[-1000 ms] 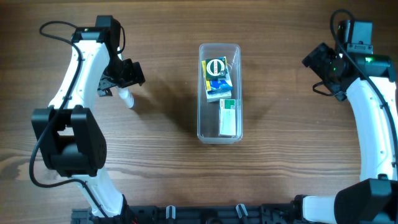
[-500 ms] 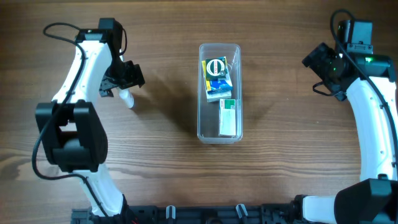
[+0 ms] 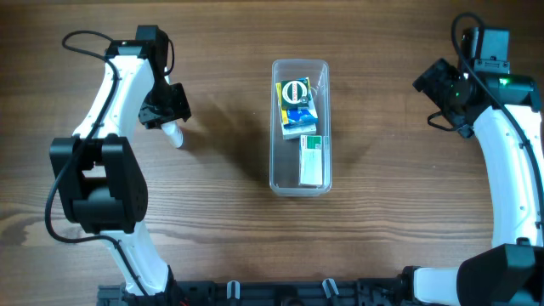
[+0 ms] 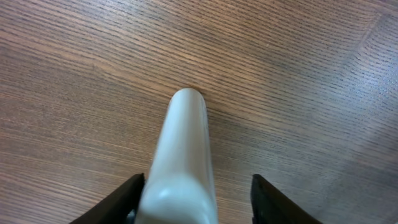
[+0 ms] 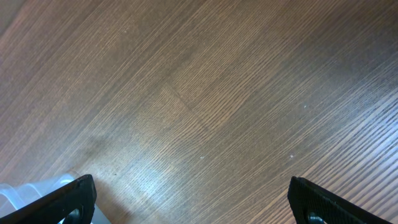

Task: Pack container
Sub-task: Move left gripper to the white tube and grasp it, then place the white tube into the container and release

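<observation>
The container point(image 3: 274, 127), a long clear tub, lies at the table's middle; one corner of it point(image 5: 28, 188) shows in the right wrist view. Inside are a blue and yellow box point(image 3: 297, 112) and a green and white box point(image 3: 312, 161). A white bottle point(image 3: 174, 134) lies on the wood at the left. My left gripper point(image 3: 172, 119) straddles the bottle point(image 4: 183, 137): the left finger point(image 4: 121, 202) touches it, and a gap remains at the right finger point(image 4: 270, 202). My right gripper point(image 3: 431, 87) hangs wide open over bare wood at the far right point(image 5: 189, 199).
Bare wooden table surrounds the tub on all sides. The arm bases stand at the front left point(image 3: 93, 195) and front right point(image 3: 510, 263).
The left gripper's jaws have narrowed round the white bottle and the arm shifted slightly. The right arm has not moved.
</observation>
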You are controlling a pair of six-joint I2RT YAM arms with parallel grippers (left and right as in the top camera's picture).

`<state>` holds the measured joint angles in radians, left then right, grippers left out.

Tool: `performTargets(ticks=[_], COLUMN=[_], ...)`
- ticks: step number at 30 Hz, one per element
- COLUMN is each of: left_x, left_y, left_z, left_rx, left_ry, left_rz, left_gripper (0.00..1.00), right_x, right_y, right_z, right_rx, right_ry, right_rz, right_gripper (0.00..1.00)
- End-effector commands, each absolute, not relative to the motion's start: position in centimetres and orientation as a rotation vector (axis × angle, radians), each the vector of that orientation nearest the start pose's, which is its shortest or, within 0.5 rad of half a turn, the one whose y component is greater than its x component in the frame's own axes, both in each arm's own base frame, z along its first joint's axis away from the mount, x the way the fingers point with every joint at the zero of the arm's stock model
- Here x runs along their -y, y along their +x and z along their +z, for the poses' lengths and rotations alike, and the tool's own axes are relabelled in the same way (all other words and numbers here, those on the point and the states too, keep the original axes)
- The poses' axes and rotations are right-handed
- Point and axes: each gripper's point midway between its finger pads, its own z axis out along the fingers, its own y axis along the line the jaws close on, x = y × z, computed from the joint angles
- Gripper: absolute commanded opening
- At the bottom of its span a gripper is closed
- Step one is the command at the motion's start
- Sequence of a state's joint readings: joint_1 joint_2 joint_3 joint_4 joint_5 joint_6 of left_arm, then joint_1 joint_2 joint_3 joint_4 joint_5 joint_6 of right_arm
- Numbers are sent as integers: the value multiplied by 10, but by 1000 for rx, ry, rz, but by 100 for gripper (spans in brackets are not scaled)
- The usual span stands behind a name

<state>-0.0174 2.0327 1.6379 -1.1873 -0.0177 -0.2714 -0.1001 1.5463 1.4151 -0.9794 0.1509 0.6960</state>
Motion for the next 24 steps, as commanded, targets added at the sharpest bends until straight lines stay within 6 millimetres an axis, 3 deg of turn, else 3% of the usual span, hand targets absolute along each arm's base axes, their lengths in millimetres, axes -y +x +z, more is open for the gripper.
performTargets(ticks=[1, 10, 24], left_x=[-1, 5, 5], left_y=[381, 373, 372], left_z=[60, 60, 61], left_rx=[-3140, -3178, -3181], left_ry=[-411, -424, -424], left_rz=[42, -3, -2], left_gripper=[50, 48, 32], right_x=[65, 65, 65], right_y=[367, 367, 367], right_z=[188, 188, 188], right_rx=[-2418, -2418, -2418], right_ry=[1091, 1091, 1090], right_rz=[-11, -11, -11], right_gripper=[100, 100, 100])
